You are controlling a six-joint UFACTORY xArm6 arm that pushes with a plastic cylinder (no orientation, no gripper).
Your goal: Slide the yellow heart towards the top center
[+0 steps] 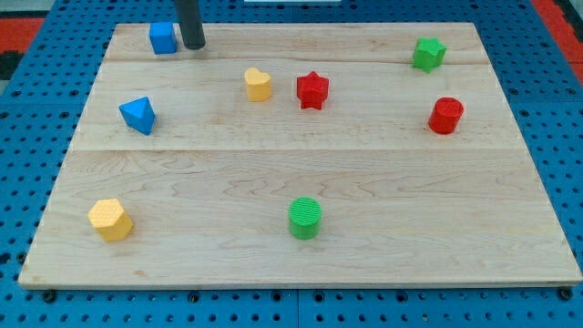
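Pale wooden board (301,173) made of jointed planks, sitting on a blue perforated base (27,118). My tip (193,46), the lower end of a straight dark rod, sits at about 11 o'clock on the board, just beside the blue cube-like block (163,38), at its 3 o'clock; contact can't be confirmed. No jaws on this rig, only the rod, so no open or closed state to give.

Task thing: the yellow heart-shaped block (258,84) lies upper-middle of the board, slightly toward the view's left of centre. It is well apart from my tip, at roughly 4 o'clock from it. Red star-shaped block (312,90) stands just beside the heart at its 3 o'clock, with a gap between them.

Judgement: the tip is on the wrong side for this push. Top centre is around 1 o'clock from the heart, so the tip likely needs to get round to the heart's 7 o'clock first.

Others:
- blue triangular wedge block (138,115) at 9 o'clock on the board
- yellow hexagonal block (110,219) at 8 o'clock
- green ribbed cylinder block (305,218) at 6 o'clock
- red cylinder block (445,116) at 3 o'clock
- green block (427,54) at 1 o'clock, shape unclear, maybe star-like

No brands, labels or readable writing anywhere.
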